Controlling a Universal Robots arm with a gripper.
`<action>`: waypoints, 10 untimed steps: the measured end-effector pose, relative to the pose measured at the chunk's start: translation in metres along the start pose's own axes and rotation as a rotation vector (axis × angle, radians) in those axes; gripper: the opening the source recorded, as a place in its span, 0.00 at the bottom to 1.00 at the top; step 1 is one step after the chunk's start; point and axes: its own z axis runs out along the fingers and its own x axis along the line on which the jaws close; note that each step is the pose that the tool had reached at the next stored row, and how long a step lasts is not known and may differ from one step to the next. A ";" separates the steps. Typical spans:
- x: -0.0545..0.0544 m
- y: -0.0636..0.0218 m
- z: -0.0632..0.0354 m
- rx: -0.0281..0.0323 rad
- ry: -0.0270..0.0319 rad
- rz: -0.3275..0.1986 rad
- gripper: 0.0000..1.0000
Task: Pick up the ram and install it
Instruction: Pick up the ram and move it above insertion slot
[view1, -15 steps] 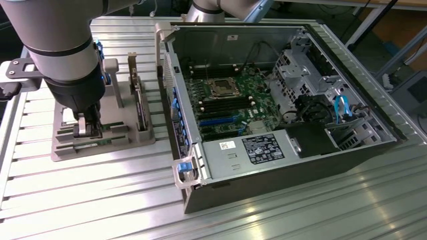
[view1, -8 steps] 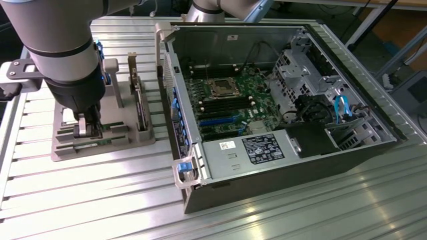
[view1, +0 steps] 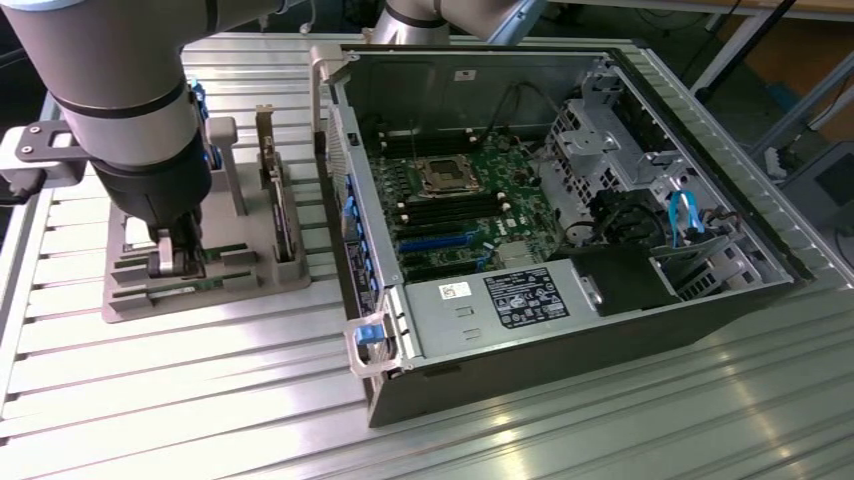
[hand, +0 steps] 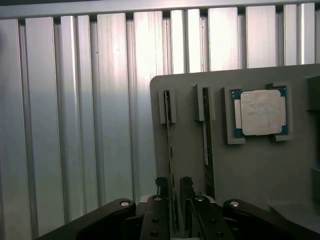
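We are at pickup: our open fingers (hand: 186, 190) straddle the ram (hand: 170, 145), which stands on edge in the holder (hand: 250, 170), ungripped. A clean grasp needs them centred on its thin edge.

Table (view1: 160, 400) is shiny silver with long ribbed stripes, and the holder (view1: 134, 305) on it is plain matte grey, darker than the pale grey arm (view1: 114, 80) with its blue band. The ram (hand: 169, 150) is a dark green stick, the second stick (hand: 207, 145) looks the same dark green, the processor (hand: 260, 112) is dull silver with a teal rim, and the gripper (hand: 173, 184) is black. Computer case (view1: 534, 400) is black outside and silver-grey inside, with a green motherboard (view1: 467, 200), some blue slots (view1: 427, 243), a bright blue cable (view1: 683, 215) and a black-and-white label (view1: 527, 298).
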 end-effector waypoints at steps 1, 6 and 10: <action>0.000 0.0000 0.0003 0.0001 -0.0001 0.000 0.24; 0.000 -0.0001 0.0036 0.0001 -0.0001 0.000 0.24; 0.000 -0.0001 0.0072 0.0001 -0.0001 0.000 0.24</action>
